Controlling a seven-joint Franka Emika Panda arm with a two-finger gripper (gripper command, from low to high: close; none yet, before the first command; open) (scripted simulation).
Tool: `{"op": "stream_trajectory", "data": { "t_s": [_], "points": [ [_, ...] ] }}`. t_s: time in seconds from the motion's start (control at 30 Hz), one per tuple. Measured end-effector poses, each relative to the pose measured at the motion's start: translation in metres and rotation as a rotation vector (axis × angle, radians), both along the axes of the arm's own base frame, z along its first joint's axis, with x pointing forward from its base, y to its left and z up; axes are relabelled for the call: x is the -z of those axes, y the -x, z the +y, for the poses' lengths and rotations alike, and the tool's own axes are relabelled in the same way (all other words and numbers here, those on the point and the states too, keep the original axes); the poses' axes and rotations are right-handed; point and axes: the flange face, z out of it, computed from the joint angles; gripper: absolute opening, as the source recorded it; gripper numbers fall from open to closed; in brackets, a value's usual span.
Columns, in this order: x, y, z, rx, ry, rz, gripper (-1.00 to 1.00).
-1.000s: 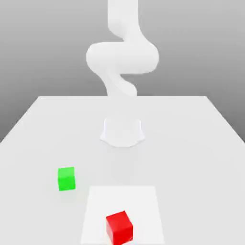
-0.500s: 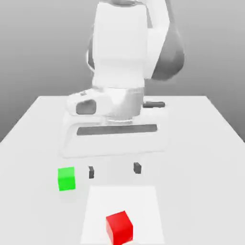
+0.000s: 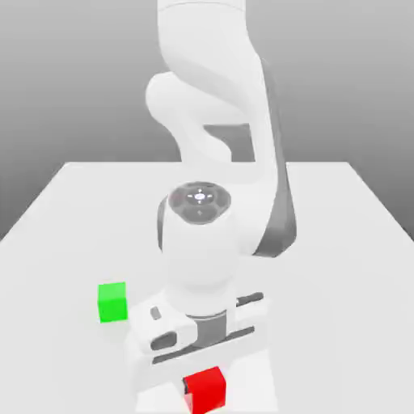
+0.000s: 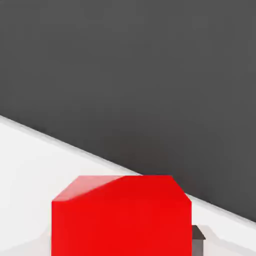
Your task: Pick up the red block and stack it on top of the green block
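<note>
The arm bends low, its gripper closed.

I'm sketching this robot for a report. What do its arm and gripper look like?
The arm is made of smooth, rounded glossy white segments with dark grey panels at the joints. The wrist ends in a round grey cap with small markings. The gripper has a wide, flat white body with dark grey slots; a small dark finger shows in the hand view. No cables are visible.
</note>
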Motion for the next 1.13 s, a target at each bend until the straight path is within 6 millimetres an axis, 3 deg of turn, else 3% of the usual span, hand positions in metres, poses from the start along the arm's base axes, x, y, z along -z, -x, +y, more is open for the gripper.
{"op": "stream_trajectory", "data": {
  "t_s": [0.07, 0.2, 0.33, 0.47, 0.6, 0.77, 1.03, 1.07, 1.13],
  "points": [
    [-0.012, -0.001, 0.0, 0.001, 0.0, 0.0, -1.0],
    [-0.058, 0.001, -0.003, 0.012, 0.002, 0.0, -1.0],
    [-0.078, 0.035, -0.057, 0.251, 0.049, 0.0, -1.0],
    [-0.092, 0.084, -0.122, 0.566, 0.072, -0.004, -1.0],
    [-0.101, 0.131, -0.146, 0.815, 0.063, -0.009, -1.0],
    [-0.1, 0.189, -0.165, 1.131, 0.01, -0.003, -1.0],
    [-0.042, 0.196, -0.167, 1.178, -0.003, -0.001, -1.0],
    [-0.037, 0.196, -0.165, 1.173, -0.001, 0.0, 1.0],
    [-0.037, 0.197, -0.166, 1.176, -0.001, 0.0, 1.0]
  ]
}}
